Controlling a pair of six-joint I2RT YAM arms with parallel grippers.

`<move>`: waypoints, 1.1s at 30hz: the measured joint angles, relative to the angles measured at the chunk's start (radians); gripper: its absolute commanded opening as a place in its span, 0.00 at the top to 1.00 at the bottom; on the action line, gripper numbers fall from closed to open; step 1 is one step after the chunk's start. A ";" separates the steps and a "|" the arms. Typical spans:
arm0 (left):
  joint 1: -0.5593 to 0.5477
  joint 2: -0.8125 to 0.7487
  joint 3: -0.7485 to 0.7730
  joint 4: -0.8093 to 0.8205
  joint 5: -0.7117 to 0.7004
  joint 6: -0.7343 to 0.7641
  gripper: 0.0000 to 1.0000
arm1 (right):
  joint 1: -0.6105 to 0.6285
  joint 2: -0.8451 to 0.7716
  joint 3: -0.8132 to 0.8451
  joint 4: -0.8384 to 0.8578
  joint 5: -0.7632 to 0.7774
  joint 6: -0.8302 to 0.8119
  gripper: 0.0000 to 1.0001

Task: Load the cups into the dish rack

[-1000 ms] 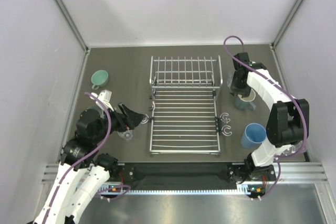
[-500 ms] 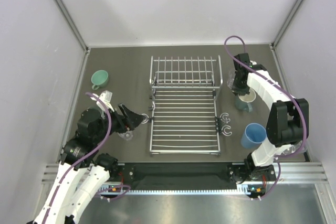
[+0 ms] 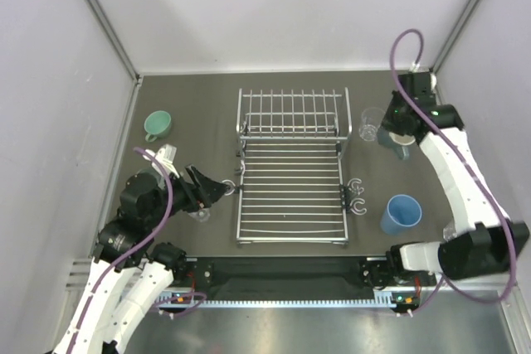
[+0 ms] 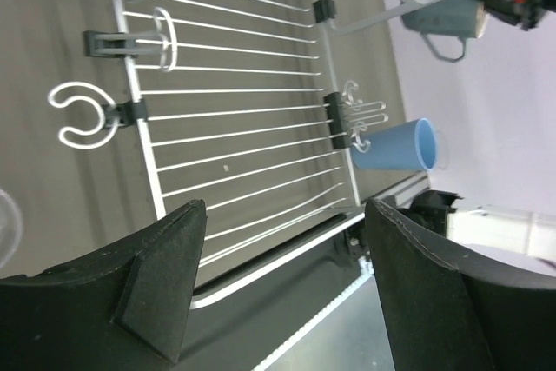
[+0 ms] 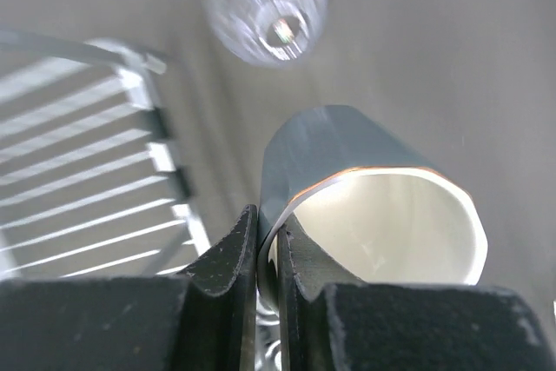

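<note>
My right gripper (image 3: 399,128) is shut on the rim of a grey-blue mug (image 3: 397,142), one finger inside and one outside, and holds it above the table right of the dish rack (image 3: 290,173). In the right wrist view the mug (image 5: 347,141) hangs from the gripper (image 5: 268,225). A clear tumbler (image 3: 371,123) stands just left of it. A light-blue tumbler (image 3: 401,214) stands at the front right. A mint-green mug (image 3: 157,125) sits far left. My left gripper (image 3: 217,188) is open and empty beside the rack's left edge, over another clear tumbler (image 3: 199,214).
White C-shaped clips (image 3: 358,196) lie right of the rack, and one (image 3: 228,189) is at its left edge. The rack's hinged back panel (image 3: 292,113) stands up. The left wrist view shows the rack (image 4: 234,128), the light-blue tumbler (image 4: 395,145) and the held mug (image 4: 447,19).
My right arm has lifted the grey-blue mug almost straight up off the table. The left arm has barely moved.
</note>
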 measured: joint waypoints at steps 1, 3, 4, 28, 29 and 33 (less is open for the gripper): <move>0.000 0.000 0.000 0.005 0.006 -0.005 0.21 | 0.000 -0.042 0.020 -0.003 -0.008 0.000 1.00; 0.000 0.005 0.000 0.032 0.029 -0.023 0.20 | 0.000 -0.111 0.063 -0.015 -0.034 0.001 1.00; 0.000 0.009 0.000 0.051 0.045 -0.036 0.19 | 0.000 -0.144 0.083 -0.021 -0.052 0.001 1.00; -0.329 0.324 -0.044 0.965 0.139 -0.183 0.15 | 0.011 -0.463 -0.169 0.587 -0.972 0.723 1.00; -0.354 0.341 -0.044 1.011 0.132 -0.158 0.15 | 0.019 -0.466 -0.169 0.618 -0.983 0.750 1.00; -0.446 0.445 -0.043 1.164 0.102 -0.077 0.15 | 0.066 -0.497 -0.169 0.729 -1.011 0.835 1.00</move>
